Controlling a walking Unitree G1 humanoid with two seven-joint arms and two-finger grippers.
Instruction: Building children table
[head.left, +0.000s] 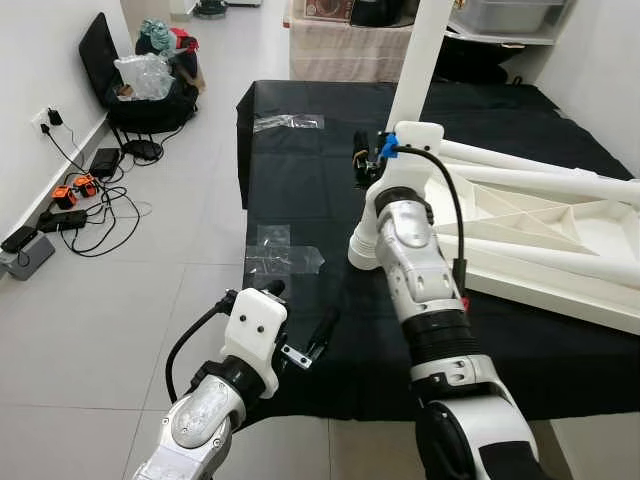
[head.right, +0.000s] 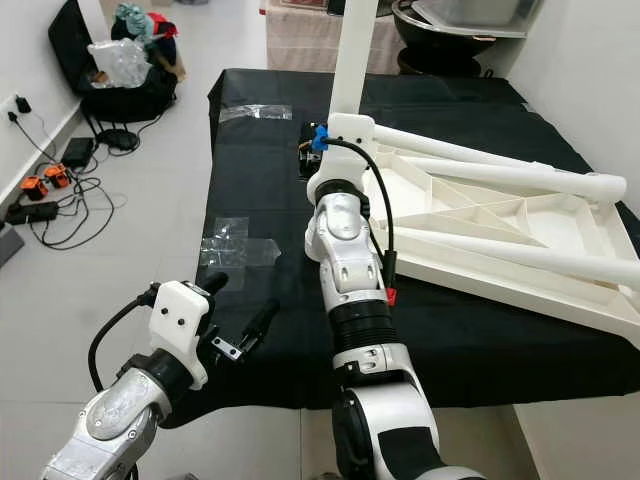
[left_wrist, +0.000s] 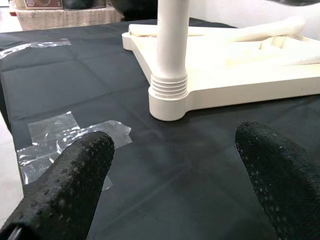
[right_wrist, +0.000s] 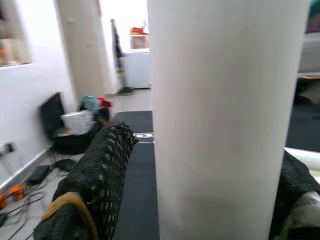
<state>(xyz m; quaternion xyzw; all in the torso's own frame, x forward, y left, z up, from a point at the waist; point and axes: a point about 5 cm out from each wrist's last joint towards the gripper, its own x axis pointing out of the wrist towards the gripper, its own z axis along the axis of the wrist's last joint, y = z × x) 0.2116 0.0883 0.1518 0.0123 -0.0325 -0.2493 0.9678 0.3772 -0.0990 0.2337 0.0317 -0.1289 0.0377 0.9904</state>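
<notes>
A white children's table top (head.left: 560, 225) lies upside down on a black cloth (head.left: 300, 190). Loose white legs (head.left: 540, 165) rest across it. One white leg (head.left: 420, 60) stands upright at the top's near-left corner, its ribbed base (left_wrist: 170, 90) seated in the corner socket. My right gripper (head.left: 368, 152) is open around this upright leg, with black fingers (right_wrist: 100, 170) on either side of the tube (right_wrist: 220, 115). My left gripper (head.left: 300, 315) hovers open and holds nothing, above the cloth's front-left edge and short of the corner.
Clear plastic wrappers (head.left: 283, 252) lie on the cloth between the left gripper and the table top, with another wrapper (head.left: 288, 122) farther back. On the floor to the left are cables and power strips (head.left: 75, 200) and a black chair with bags (head.left: 145, 75).
</notes>
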